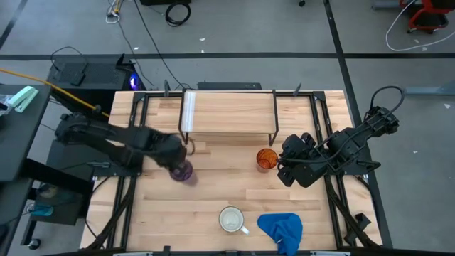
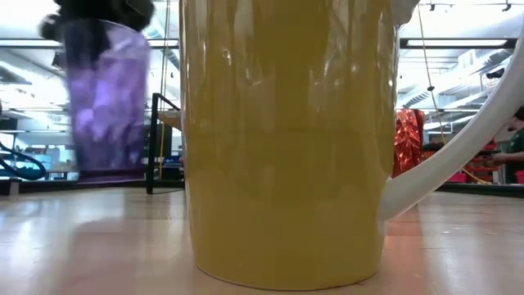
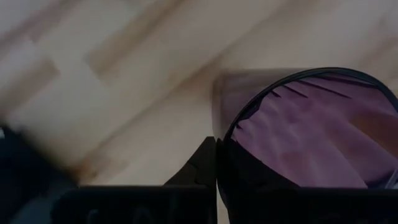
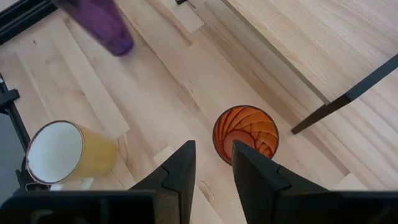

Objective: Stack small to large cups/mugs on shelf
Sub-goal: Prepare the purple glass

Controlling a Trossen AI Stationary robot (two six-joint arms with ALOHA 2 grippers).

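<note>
The translucent purple tumbler (image 1: 185, 173) is in my left gripper (image 1: 173, 151), in front of the shelf's left end; it shows at the left of the low view (image 2: 106, 98). The orange cup (image 1: 266, 158) stands upright on the table before the shelf's right legs. My right gripper (image 4: 213, 154) is open just to the cup's right (image 4: 245, 134), fingertips short of it and touching nothing. The cream handled mug (image 1: 232, 220) stands near the table's near edge and fills the low view (image 2: 286, 139). The light-wood shelf (image 1: 227, 114) stands on black wire legs at the far side. My left gripper holds the purple tumbler at its rim (image 3: 231, 127). One finger (image 3: 200, 163) lies outside the wall and the other seems to reach inside the mouth. The fingers come from above and from the table's left. The tumbler hangs below them, its base (image 2: 105, 174) well clear of the table.
A crumpled blue cloth (image 1: 282, 229) lies at the near edge, right of the mug. Black frame rails (image 1: 128, 178) run along both sides of the table. Bare wood lies between the tumbler, the mug and the orange cup.
</note>
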